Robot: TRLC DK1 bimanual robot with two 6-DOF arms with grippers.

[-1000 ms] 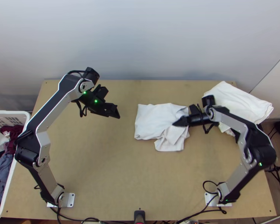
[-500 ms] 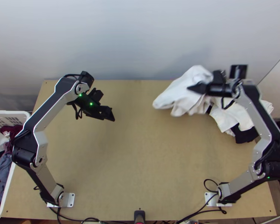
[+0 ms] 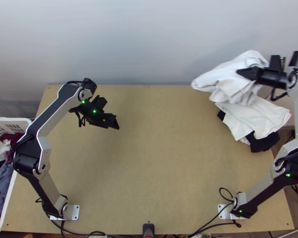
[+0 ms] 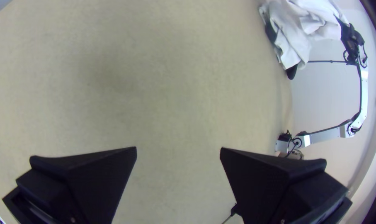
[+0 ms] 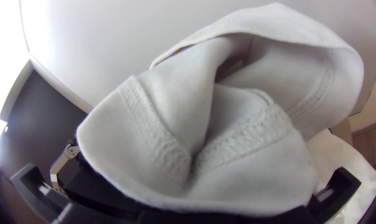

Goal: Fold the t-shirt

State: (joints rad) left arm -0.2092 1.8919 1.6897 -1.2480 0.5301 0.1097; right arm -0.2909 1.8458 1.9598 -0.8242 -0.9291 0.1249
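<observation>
As the left claw [image 4: 178,152] hangs spread over the counter [image 3: 149,174], gripping nothing, the shirt [image 3: 228,75] is held aloft well to its right, loosely bundled, much of it left of the right claw [image 3: 239,72], which pinches it. Just below and on the near side of that claw lies the pile [image 3: 264,119]. Layers gape beyond the pinch, so a quick swing could shake the folds loose, and a release off-centre might send the bundle sliding from the uneven heap. Its long axis slants across the far right corner, the free end pointing left from the right claw and slightly toward the near edge.
</observation>
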